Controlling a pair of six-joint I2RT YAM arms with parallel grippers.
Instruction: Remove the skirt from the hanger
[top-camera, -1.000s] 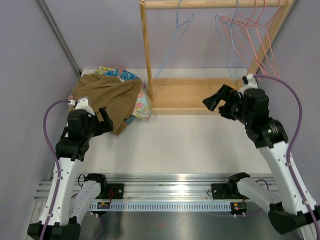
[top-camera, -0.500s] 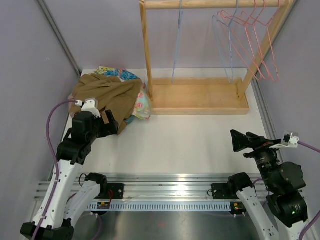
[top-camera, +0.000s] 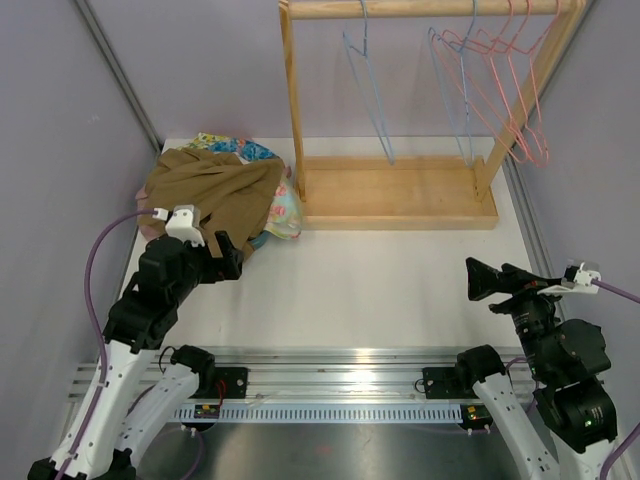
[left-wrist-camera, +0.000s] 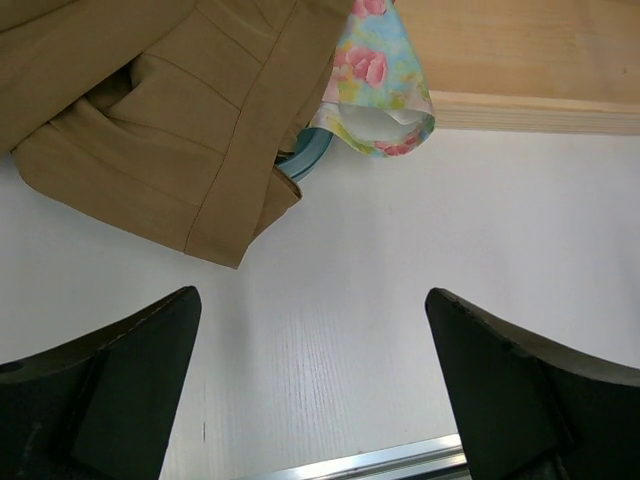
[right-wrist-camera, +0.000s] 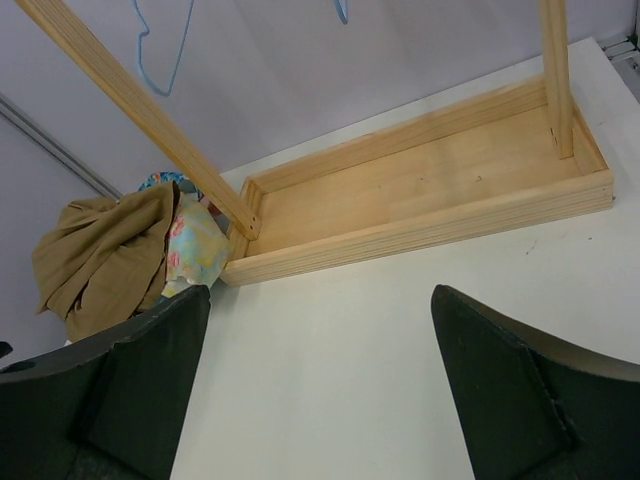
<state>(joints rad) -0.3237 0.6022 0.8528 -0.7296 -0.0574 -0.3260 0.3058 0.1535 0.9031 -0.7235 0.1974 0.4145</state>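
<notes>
The brown skirt (top-camera: 215, 190) lies crumpled on the table at the back left, off any hanger, on top of a floral garment (top-camera: 283, 212). It also shows in the left wrist view (left-wrist-camera: 150, 110) and the right wrist view (right-wrist-camera: 100, 255). An empty blue wire hanger (top-camera: 370, 95) hangs on the wooden rack (top-camera: 292, 110), with another blue hanger and several pink hangers (top-camera: 505, 90) to its right. My left gripper (top-camera: 225, 256) (left-wrist-camera: 315, 390) is open and empty over bare table, just in front of the skirt's hem. My right gripper (top-camera: 487, 280) (right-wrist-camera: 320, 390) is open and empty at the near right.
The rack's wooden base tray (top-camera: 400, 195) (right-wrist-camera: 430, 190) stands along the back of the white table. The floral cloth (left-wrist-camera: 385, 90) lies against the tray's left corner. Grey walls close in both sides. A metal rail (top-camera: 350, 365) runs along the near edge.
My right arm has pulled back from the rack to the near right of the table. The hangers swing on the rail. My left arm has drawn slightly nearer.
</notes>
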